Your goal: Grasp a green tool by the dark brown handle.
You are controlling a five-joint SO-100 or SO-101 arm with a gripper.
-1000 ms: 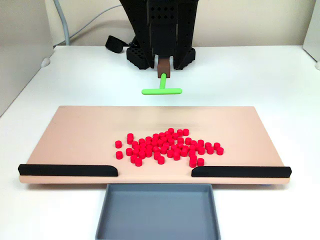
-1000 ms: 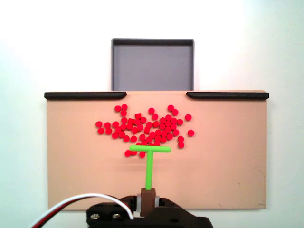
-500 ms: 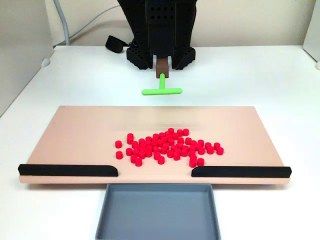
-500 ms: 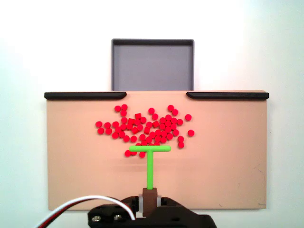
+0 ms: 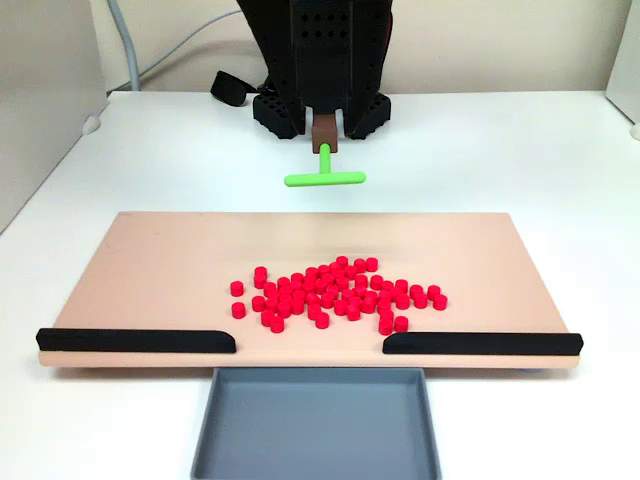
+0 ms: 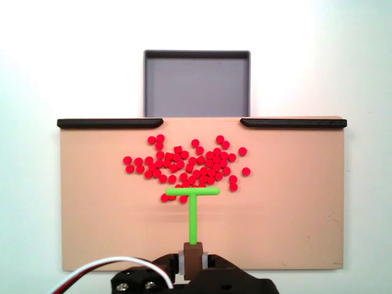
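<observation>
Black perforated plastic arm [image 5: 322, 50], silver screws [image 6: 125, 285], white and red cables [image 6: 92, 272] trailing off

The green tool [image 5: 325, 176] is a bright lime green, capped by the dark brown handle [image 5: 324, 129], which sits in the black gripper [image 5: 324, 122]. A scatter of vivid red cylinders [image 6: 187, 166] lies on a pale peach-tan board [image 6: 92, 202] edged by two long black strips [image 6: 110, 123], with a flat slate-grey tray [image 6: 196, 82] beyond and a white table [image 5: 480, 150] under all. A cable [image 6: 110, 267] at the arm's base looks white with what may be a red strand beside it, though the edge is too blurred to be sure.
</observation>
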